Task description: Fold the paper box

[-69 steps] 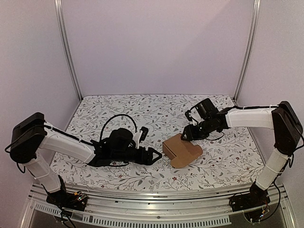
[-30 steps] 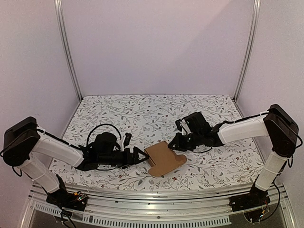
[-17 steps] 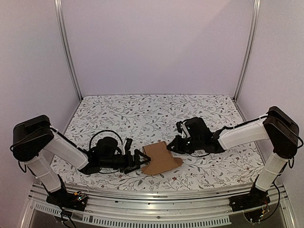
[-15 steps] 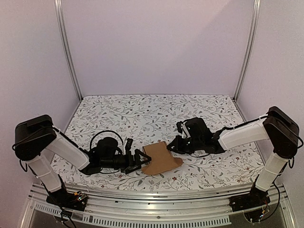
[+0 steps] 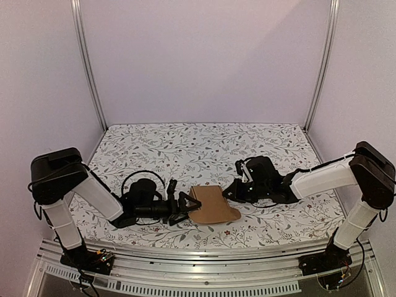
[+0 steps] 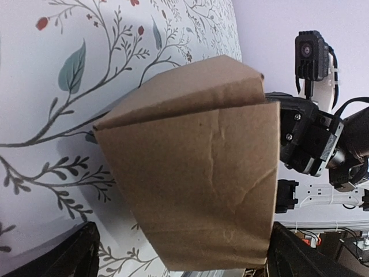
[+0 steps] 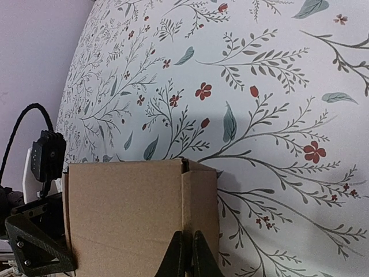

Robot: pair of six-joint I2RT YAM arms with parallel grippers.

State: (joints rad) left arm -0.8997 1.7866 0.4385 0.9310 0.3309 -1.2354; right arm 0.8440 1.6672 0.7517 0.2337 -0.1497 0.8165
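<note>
White arms (image 5: 322,176), black joints (image 5: 55,176), looping black cable (image 5: 143,173).

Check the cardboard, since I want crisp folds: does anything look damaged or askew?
Yes. The paper box has stray wrinkles across its broad panel, away from the fold lines, and it looks squashed into a wedge rather than square.

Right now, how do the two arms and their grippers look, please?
Both arms have white rounded links and boxy black joint housings: left arm, right arm. The left gripper and right gripper are black with pointed wedge-shaped fingers. A black cable loops out near the left gripper. I see no readable markings.
</note>
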